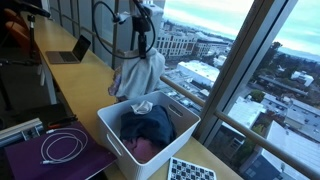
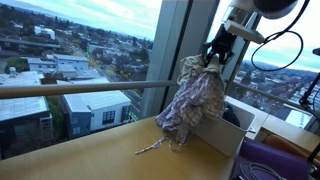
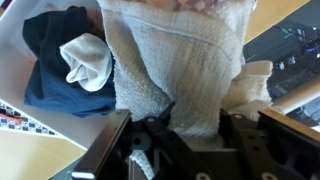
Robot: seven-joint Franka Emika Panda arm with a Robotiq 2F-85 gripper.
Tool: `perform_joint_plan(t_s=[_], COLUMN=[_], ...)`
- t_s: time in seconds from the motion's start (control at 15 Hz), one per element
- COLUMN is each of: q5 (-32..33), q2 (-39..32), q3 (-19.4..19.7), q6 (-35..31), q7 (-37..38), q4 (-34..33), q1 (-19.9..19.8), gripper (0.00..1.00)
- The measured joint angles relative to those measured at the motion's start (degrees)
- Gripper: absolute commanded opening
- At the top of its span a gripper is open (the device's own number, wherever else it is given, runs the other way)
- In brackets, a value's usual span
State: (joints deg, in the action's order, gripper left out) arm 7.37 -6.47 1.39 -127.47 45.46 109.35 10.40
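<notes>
My gripper is shut on a pale grey-lilac knitted cloth and holds it hanging in the air above the far edge of a white bin. In an exterior view the cloth droops from the gripper beside the window, a drawstring trailing onto the table. In the wrist view the cloth fills the space between my fingers. The bin holds a dark blue garment, a white sock and something maroon.
A wooden table runs along a large window. A laptop sits far down it. A white cable lies on a purple mat. A checkered board lies by the bin.
</notes>
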Motion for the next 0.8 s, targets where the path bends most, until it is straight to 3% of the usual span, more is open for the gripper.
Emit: perform_joint_plan(t_s=[0.4,0.8], q5=[3.9,5.7], q2=[12.2,21.0], q3=[0.0,0.0], q6=[7.7,17.2], q7=[0.5,-0.4], q4=[-1.8,-10.2], q1=[-6.0,-12.3], gripper=[0.07,0.07])
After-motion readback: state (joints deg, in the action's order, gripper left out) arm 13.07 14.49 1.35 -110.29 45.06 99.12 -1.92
